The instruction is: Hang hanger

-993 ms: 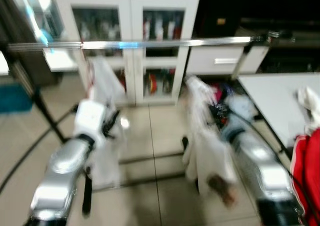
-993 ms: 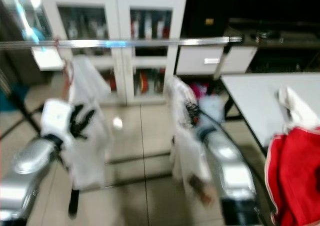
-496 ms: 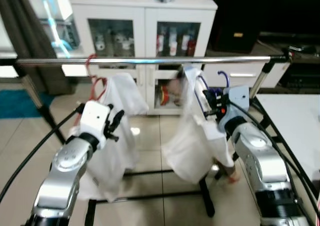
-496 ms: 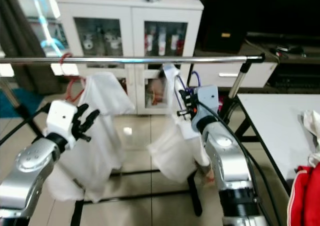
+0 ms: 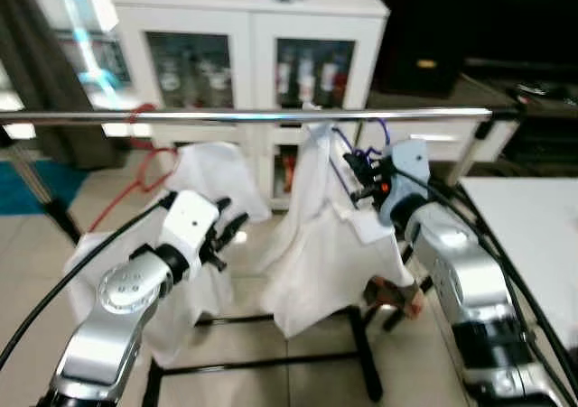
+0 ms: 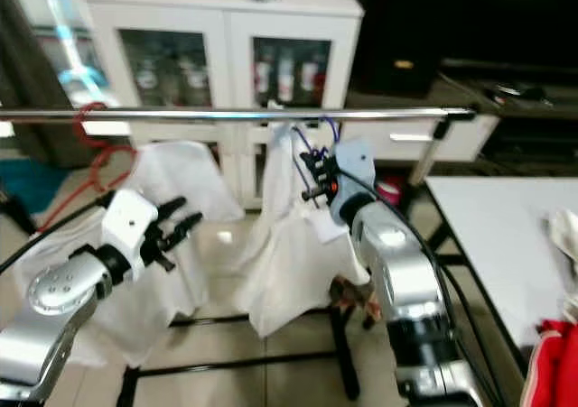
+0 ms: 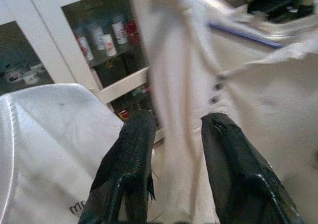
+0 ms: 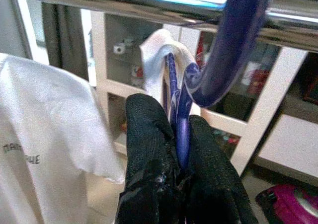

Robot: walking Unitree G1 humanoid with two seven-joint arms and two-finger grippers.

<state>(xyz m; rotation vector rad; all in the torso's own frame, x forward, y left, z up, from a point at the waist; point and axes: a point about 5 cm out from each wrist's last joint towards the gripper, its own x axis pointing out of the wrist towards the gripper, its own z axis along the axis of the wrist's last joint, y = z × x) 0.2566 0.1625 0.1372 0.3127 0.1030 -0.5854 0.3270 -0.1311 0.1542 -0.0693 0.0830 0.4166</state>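
A silver rail (image 5: 271,115) runs across at chest height. My right gripper (image 5: 361,177) is shut on the neck of a blue hanger (image 8: 181,134) just under the rail. The hanger's hook (image 8: 238,35) curves up across the rail; I cannot tell whether it rests on it. A white shirt (image 5: 316,245) hangs from this hanger. Further left, a red hanger (image 5: 144,145) on the rail carries another white shirt (image 5: 203,168). My left gripper (image 5: 226,231) is open, with its fingers (image 7: 131,154) apart between the two shirts and holding nothing.
A white glass-door cabinet (image 5: 253,28) stands behind the rack. The rack's black base bars (image 5: 361,353) lie on the tiled floor. To the right is a white table (image 5: 533,217) with a red garment (image 6: 551,371) at its near end.
The view has shifted as my head moved. My right gripper has moved the blue hanger and its shirt at about the same height. My left gripper has come closer to the shirts.
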